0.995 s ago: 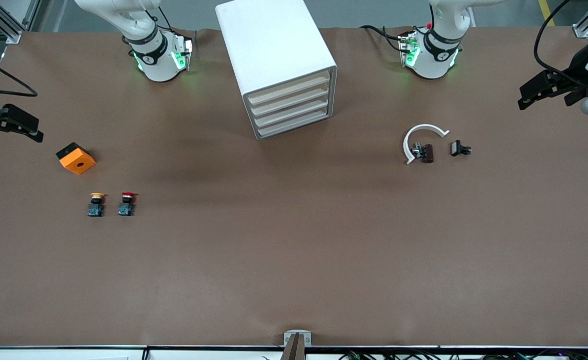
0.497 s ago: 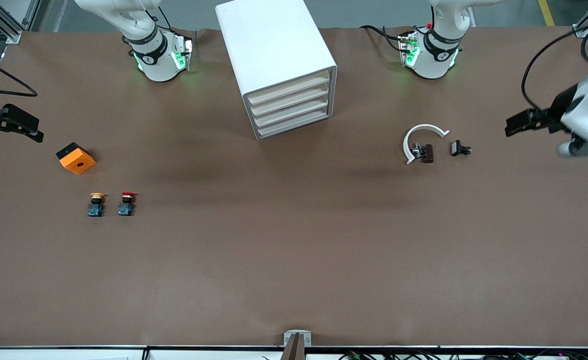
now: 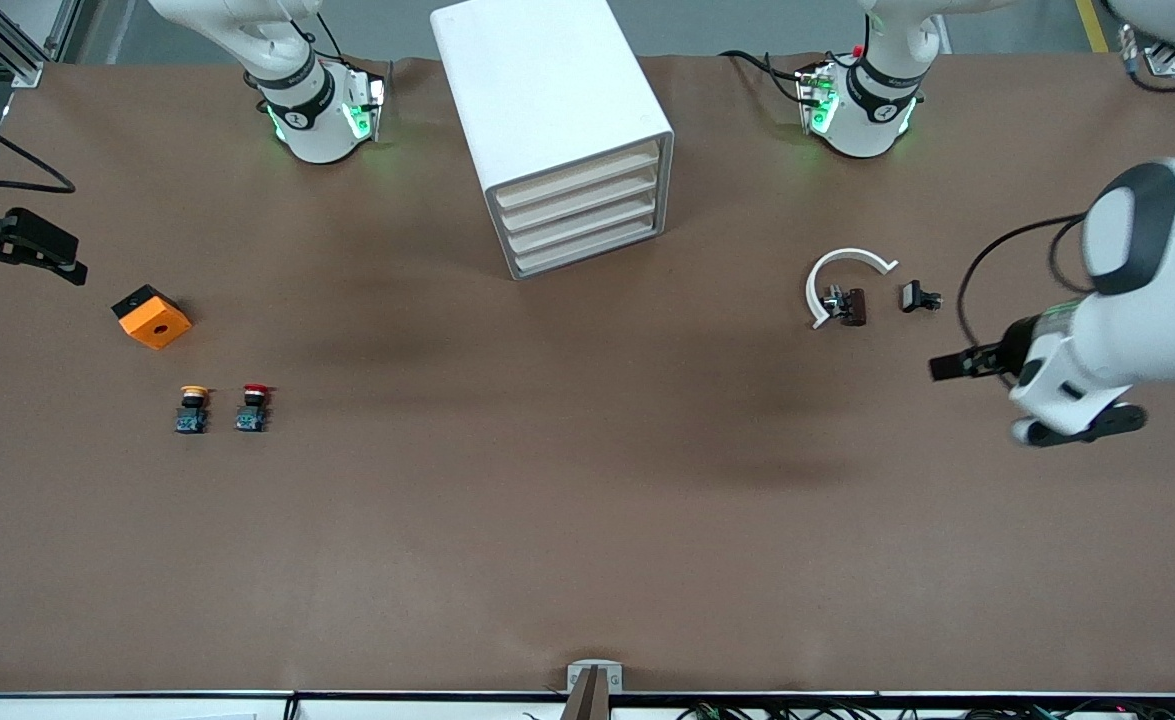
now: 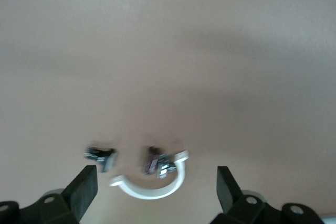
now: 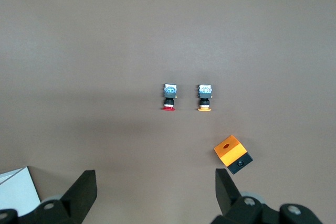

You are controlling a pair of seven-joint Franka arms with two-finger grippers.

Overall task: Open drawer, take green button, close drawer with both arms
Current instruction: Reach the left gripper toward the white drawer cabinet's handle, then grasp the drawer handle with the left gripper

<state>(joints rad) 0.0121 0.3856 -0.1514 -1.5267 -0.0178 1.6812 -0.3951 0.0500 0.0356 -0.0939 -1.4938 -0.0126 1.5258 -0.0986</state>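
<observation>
I see cabinet [image 3: 555,130] between arm bases, all four drawers [image 3: 579,212] shut flush; green button not visible, I guess inside one. Left gripper [image 3: 950,365] over bare table near white clip [image 3: 840,280], jaws spread wide, empty. Right gripper [image 3: 19,246] waits over table edge beside orange block [image 3: 152,317], jaws apart. Drawer looks light, stiff, slippery; I'd hook front lip, brace cabinet against sliding
</observation>
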